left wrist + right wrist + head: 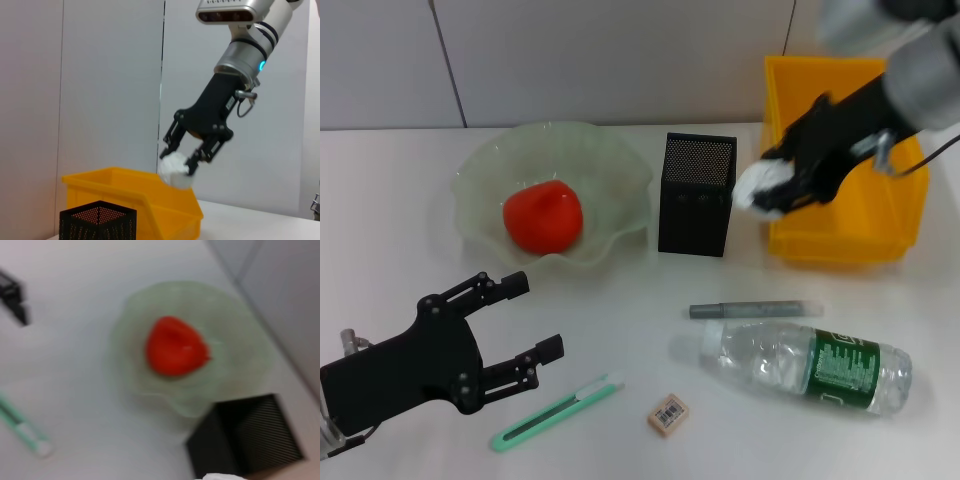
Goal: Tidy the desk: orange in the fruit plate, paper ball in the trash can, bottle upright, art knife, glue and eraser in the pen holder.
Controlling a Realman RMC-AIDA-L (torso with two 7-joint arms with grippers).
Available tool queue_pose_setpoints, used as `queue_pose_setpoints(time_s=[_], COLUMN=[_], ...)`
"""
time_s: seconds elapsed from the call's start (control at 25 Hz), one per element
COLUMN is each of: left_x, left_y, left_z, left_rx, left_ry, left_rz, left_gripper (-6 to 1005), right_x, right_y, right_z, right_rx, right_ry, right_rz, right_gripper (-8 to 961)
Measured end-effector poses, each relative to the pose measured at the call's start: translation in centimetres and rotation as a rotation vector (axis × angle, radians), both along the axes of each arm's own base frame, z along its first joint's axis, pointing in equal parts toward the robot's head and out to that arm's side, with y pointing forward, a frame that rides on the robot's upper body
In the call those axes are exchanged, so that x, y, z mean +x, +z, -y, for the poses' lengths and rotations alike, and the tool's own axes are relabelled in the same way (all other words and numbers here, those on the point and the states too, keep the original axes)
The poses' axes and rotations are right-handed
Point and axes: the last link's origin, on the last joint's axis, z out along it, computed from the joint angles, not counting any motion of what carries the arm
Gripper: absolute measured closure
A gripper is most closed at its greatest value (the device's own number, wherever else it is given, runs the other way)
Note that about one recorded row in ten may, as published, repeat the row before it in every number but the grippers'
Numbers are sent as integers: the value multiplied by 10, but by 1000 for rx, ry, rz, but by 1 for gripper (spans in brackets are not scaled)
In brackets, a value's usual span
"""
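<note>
Left gripper (525,318) idle | bottle (807,364) lying crosswise | right gripper (788,186) clamps paper ball (760,187)

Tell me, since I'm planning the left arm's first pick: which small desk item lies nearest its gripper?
The green art knife, just beside the left gripper; the eraser and grey glue stick lie farther away.

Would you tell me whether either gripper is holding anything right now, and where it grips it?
The right gripper pinches the paper ball by its sides, above the yellow bin's edge. The left gripper is open and holds nothing.
</note>
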Motion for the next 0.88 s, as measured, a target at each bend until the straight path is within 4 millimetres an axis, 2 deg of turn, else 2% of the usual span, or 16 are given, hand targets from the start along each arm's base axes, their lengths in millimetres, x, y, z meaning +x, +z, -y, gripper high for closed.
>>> queue_pose_setpoints(time_s=[0.08, 0.12, 0.2, 0.4, 0.48, 0.64, 0.88], left_x=[0, 0, 0, 0, 0, 0, 2], left_y=[0, 0, 0, 0, 0, 0, -1], left_z=[0, 0, 0, 0, 0, 0, -1], left_rx=[-1, -1, -3, -3, -5, -9, -18], left_ry=[-1, -1, -2, -2, -4, -7, -11], left_rz=[0, 0, -2, -2, -3, -6, -4], left_gripper=[189, 189, 189, 189, 189, 189, 189], right_x=[9, 9, 21, 38, 53, 65, 78], right_y=[20, 20, 36, 49, 56, 57, 47], right_z=[-4, -4, -9, -17, -21, -26, -34], right_rx=[85, 85, 172, 276, 353, 407, 494], right_ry=[-21, -21, -43, -64, -73, -81, -79], right_rz=[-17, -17, -14, 22, 30, 13, -89], right_gripper=[460, 460, 460, 446, 436, 417, 389])
